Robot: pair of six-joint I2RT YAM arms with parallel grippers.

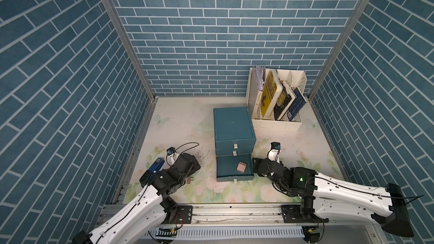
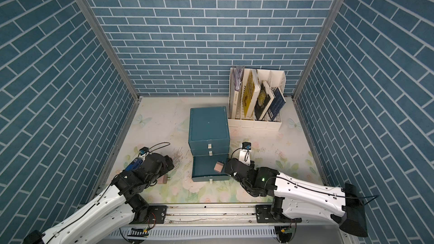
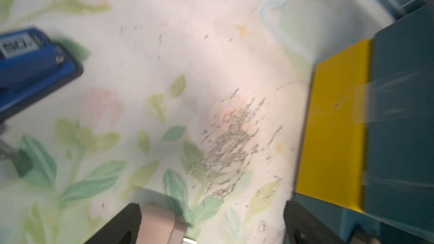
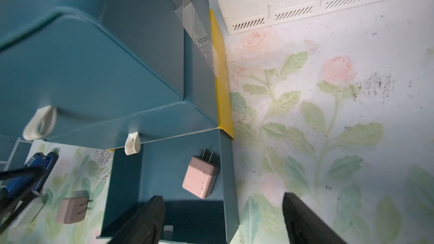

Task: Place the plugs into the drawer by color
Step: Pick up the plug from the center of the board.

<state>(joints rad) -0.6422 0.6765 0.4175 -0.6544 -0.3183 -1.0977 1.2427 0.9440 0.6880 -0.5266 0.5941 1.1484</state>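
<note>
Left claw [image 3: 212,205]: spread wide, gripping nothing; we see the second pink plug [image 3: 162,224] on the floral mat [image 3: 164,43], just beside one finger.
Right claw [image 4: 223,197]: open and empty, above the near corner of the bottom drawer [image 4: 152,172].
Bottom drawer: pulled out of the teal chest [image 1: 233,125]; one pink plug [image 4: 199,179] lies inside, prongs toward the chest.
Why so: we judge it stands open to take its pink mate.
Writing: the blue module [image 3: 30,52] bears a label, perhaps "50"; too blurred to trust.
</note>
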